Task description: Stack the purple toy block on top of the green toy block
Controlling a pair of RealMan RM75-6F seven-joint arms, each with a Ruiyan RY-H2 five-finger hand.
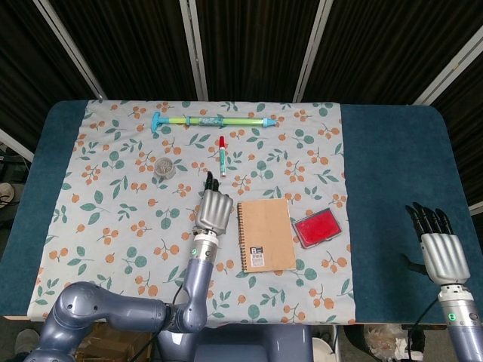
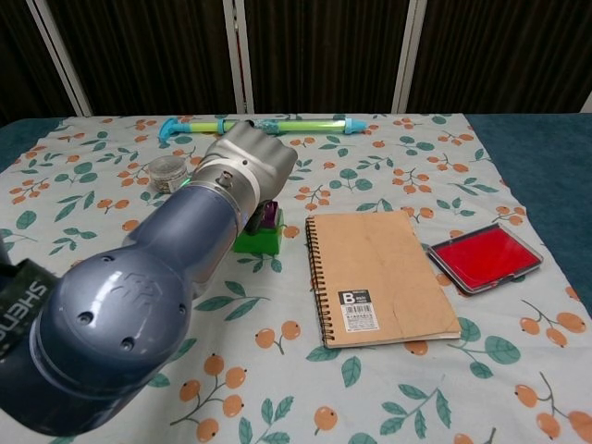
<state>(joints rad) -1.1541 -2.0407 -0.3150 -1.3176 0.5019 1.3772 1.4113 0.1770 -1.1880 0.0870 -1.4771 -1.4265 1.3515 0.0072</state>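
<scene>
Chest view gives the better look: the left hand (image 2: 248,166) sits right over the blocks, and a sliver of the purple toy block (image 2: 269,217) peeks out beneath it, on top of the green toy block (image 2: 260,241), just left of the notebook (image 2: 379,273). Whether the fingers are clamped on the purple one or already loose is impossible to tell, since the knuckles and forearm hide them. Head view only shows the back of that hand (image 1: 213,210) with two fingers poking toward the red marker (image 1: 223,154), blocks fully covered.

The step in hand looks like seating and letting go. To do it well, the purple block probably wants a straight press down so the studs lock, then the fingers should spread before the hand lifts vertically. Any sideways drag could tip the stack or shove the green base across the floral cloth (image 1: 113,188).

Right hand (image 1: 442,253) hovers well apart over the blue tabletop (image 1: 392,166), fingers apart, holding nothing.
</scene>
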